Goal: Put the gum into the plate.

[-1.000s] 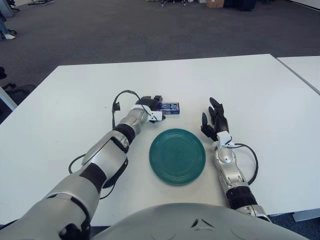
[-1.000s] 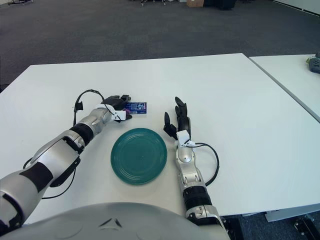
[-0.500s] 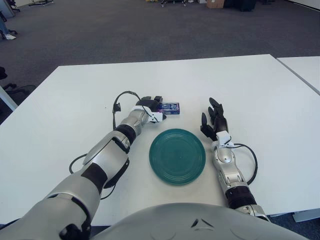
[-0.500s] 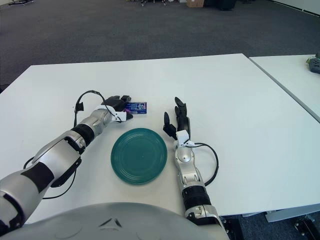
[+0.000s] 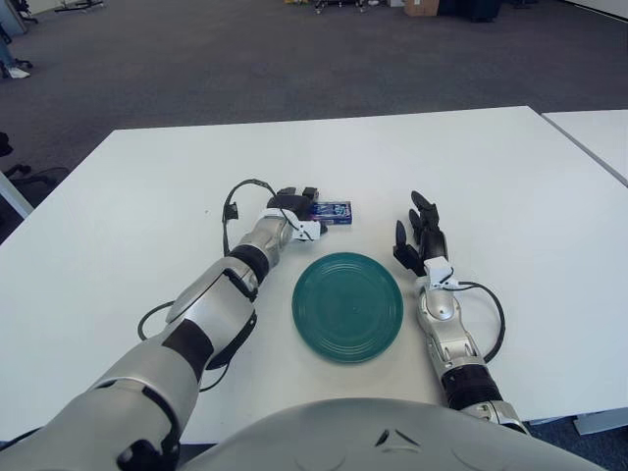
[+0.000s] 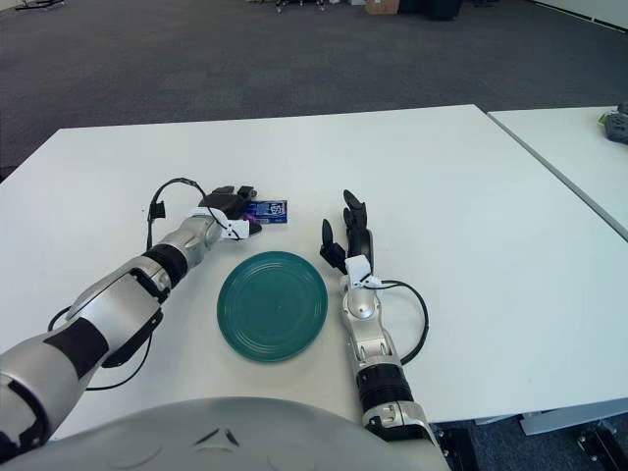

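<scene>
The gum (image 5: 333, 211), a small blue pack, lies flat on the white table (image 5: 491, 167) just beyond the green plate (image 5: 348, 306). My left hand (image 5: 297, 209) rests on the table at the pack's left end. Its fingers are spread on either side of that end and touch it, not closed on it. The plate is bare. My right hand (image 5: 420, 231) lies idle on the table to the right of the plate, fingers stretched out and holding nothing.
A second white table (image 5: 599, 132) stands close on the right across a narrow gap, with a dark object (image 6: 618, 123) on it. Grey carpeted floor lies beyond the far edge. Black cables loop at both wrists.
My left hand has edged slightly towards the gum pack. The pack, the plate and my right hand have not moved.
</scene>
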Tool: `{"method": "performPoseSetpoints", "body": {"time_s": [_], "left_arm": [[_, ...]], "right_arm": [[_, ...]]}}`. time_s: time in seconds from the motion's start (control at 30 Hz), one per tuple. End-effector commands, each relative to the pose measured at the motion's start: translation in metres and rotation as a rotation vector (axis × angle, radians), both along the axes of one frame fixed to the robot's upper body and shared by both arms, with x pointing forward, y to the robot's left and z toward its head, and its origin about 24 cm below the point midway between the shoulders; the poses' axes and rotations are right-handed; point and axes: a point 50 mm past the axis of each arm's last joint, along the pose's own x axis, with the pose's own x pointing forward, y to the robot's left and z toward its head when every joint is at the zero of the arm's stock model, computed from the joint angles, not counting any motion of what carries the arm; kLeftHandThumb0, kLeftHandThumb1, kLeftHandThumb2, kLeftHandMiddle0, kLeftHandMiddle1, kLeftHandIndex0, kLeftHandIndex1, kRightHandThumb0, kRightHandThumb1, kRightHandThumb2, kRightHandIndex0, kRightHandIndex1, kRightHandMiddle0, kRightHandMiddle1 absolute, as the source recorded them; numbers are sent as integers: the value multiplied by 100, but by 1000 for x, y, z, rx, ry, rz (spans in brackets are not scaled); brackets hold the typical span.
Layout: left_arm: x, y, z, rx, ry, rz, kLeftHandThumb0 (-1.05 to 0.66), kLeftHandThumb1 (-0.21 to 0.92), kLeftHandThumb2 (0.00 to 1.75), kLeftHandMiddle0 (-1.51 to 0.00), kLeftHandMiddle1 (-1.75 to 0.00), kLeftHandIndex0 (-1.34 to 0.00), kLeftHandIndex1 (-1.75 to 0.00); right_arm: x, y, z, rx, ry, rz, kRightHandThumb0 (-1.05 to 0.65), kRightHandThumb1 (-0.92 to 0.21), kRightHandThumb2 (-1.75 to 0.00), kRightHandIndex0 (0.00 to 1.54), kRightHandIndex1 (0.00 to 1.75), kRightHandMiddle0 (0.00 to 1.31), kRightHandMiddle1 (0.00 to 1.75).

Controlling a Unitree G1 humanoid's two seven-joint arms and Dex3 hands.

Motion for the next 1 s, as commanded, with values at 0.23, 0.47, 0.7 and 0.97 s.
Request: {"method": "performPoseSetpoints", "body": {"time_s": [0.23, 0.47, 0.7, 0.97], "left_arm": [[-2, -6, -1, 54, -45, -82, -105, 92, 48, -4, -84, 0, -135], [-1, -10, 0, 61, -32, -100, -105, 92, 38, 0, -86, 0, -135], [-3, -12, -1, 41, -31, -102, -105, 92, 25, -1, -88, 0, -133], [-3, -14, -1, 57, -25, -123, -105, 92, 18, 0, -109, 0, -142]], "right_arm": [[-17, 8, -25, 2, 144, 7, -66, -92, -77, 25, 0, 0, 46], [-16, 8, -25, 7, 148, 17, -66, -92, -77, 24, 0, 0, 44], [-16, 8, -26, 16, 153, 17, -66, -92, -78, 23, 0, 0, 44], [-16, 8, -26, 33, 146, 13, -65, -92, -78, 24, 0, 0, 44]]}}
